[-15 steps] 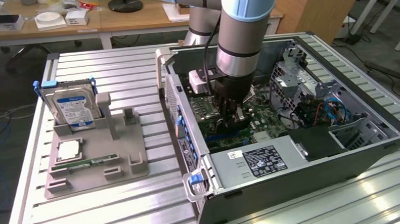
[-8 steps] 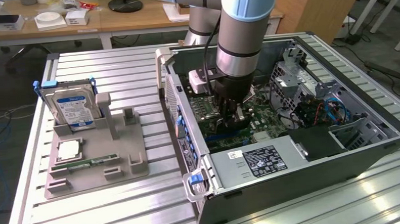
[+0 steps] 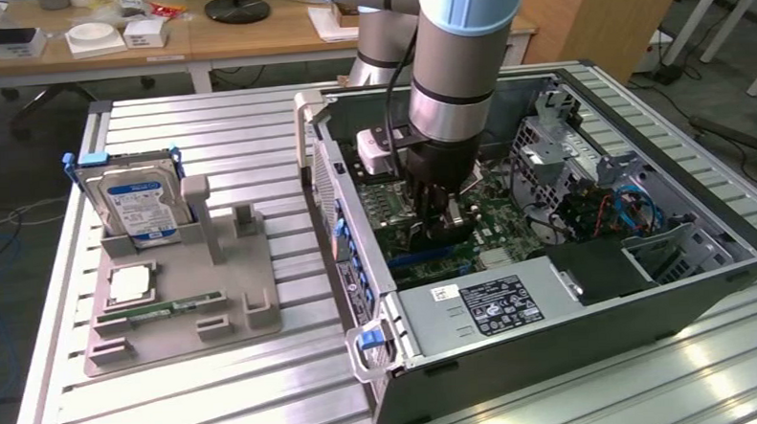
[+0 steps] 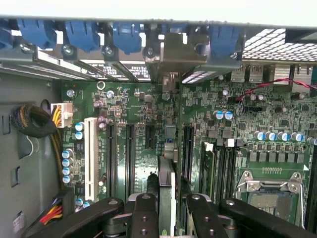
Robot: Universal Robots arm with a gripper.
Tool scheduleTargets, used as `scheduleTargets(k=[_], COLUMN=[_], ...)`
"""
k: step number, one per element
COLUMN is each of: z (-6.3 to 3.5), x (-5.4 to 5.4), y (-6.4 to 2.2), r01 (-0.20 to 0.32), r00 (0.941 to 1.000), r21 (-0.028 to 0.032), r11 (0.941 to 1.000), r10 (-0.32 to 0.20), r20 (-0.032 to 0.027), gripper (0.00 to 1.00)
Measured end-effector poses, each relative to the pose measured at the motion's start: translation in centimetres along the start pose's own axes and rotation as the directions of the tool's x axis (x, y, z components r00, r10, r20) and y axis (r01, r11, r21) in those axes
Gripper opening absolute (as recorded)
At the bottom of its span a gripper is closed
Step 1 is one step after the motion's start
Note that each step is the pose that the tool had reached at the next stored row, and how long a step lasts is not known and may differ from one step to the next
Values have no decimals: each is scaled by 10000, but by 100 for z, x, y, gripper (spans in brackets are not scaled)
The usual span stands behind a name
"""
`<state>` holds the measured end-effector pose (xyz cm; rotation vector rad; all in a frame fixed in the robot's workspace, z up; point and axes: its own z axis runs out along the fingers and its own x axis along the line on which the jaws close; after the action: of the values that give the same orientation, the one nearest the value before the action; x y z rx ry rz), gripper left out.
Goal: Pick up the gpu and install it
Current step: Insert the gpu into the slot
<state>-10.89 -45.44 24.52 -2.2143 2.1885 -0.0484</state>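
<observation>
Hand [image 4: 169, 199] pinching thin gpu [image 4: 166, 181] over green motherboard [image 4: 140, 167]

One robot arm [image 3: 455, 65] carries one gripper [image 4: 173, 208] with two black fingers [image 4: 144, 213], and one gpu [image 4: 167, 193] stands between them. One slatted table [image 3: 208, 401] bears one open computer case [image 3: 682, 132], which holds one labelled power supply [image 3: 485, 308] and one motherboard [image 4: 148, 114]. The board has one white slot [image 4: 90, 158] and one processor socket [image 4: 270, 191]. Above it runs a row of blue clips [image 4: 81, 34], four in full view. One grey holder [image 3: 248, 304] bears one hard drive [image 3: 136, 203], one memory stick [image 3: 165, 307] and one square chip [image 3: 132, 282].
</observation>
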Motion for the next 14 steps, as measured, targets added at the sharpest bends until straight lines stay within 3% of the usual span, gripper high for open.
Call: scheduleTargets(k=[14], z=[3], x=[11], y=[3], r01=[-157], r00=[9999], r21=[-3], r11=[9999], r10=[157], r20=[-11], gripper=[26])
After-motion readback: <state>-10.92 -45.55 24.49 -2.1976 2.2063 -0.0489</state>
